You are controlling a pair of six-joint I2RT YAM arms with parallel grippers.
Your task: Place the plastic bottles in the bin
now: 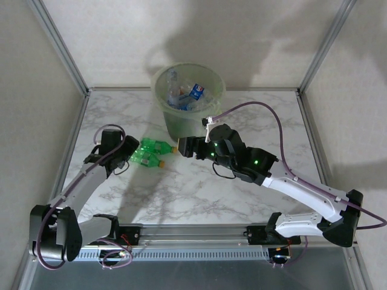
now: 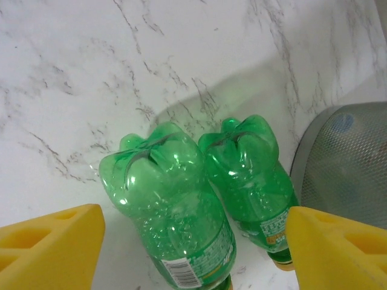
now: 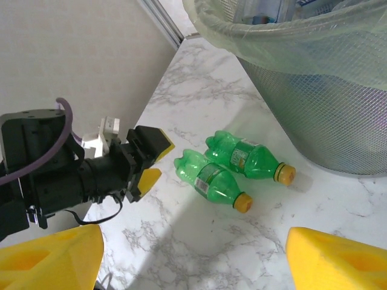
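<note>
Marble-patterned tabletop (image 1: 199, 187) carries all items. About level with its centre, the left gripper (image 1: 129, 151) and the right gripper (image 1: 184, 147) face each other. Both have their jaws apart and hold nothing.

Two green bottles lie side by side between the grippers, left of centre, with the yellow caps towards the right gripper. The nearer green bottle (image 1: 147, 159) touches the farther green bottle (image 1: 155, 146). The left jaws bracket the bottle bases.

The bin (image 1: 181, 121) stands at the middle of the far edge, just beyond the caps. It already holds clear blue-labelled bottles (image 1: 195, 92).

Step in hand, as judged: approach to pick. The next move calls for closing on one bottle body only, then lifting it above the bin rim.
</note>
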